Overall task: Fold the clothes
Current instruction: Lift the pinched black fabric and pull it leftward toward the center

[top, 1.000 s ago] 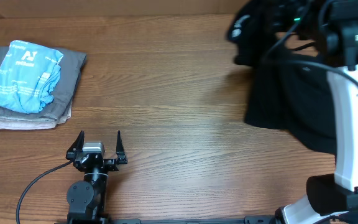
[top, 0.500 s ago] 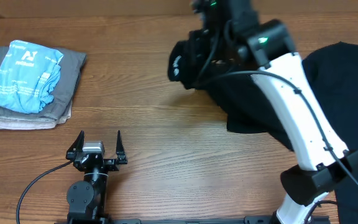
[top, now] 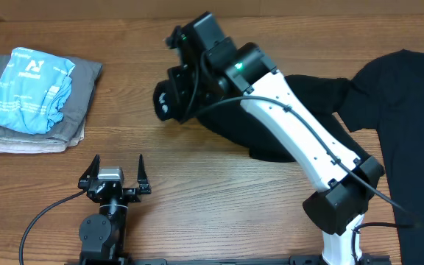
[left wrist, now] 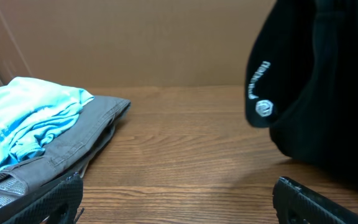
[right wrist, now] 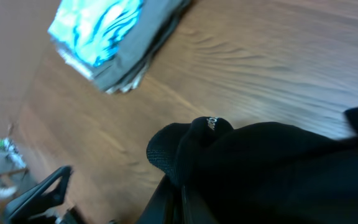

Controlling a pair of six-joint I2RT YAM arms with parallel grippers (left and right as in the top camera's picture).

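Note:
A black T-shirt (top: 267, 125) with a small white logo hangs bunched from my right gripper (top: 186, 81), which is shut on it above the table's middle. The shirt trails down to the right onto the wood. In the right wrist view the black shirt (right wrist: 272, 168) fills the lower right and hides the right gripper's fingertips (right wrist: 182, 202). A second black shirt (top: 411, 125) with a white neck label lies at the right edge. My left gripper (top: 115, 171) is open and empty near the front edge. In the left wrist view the hanging shirt (left wrist: 316, 81) shows at right, beyond the open left gripper (left wrist: 179, 202).
A folded pile at the far left holds a light blue garment (top: 29, 90) on grey and beige ones (top: 79, 96). It also shows in the left wrist view (left wrist: 36, 130) and in the right wrist view (right wrist: 114, 34). Bare wood table (top: 219, 199) lies between the arms.
My right arm has swung left across the table, dragging the black shirt from the far right corner to the middle. The left arm has not moved.

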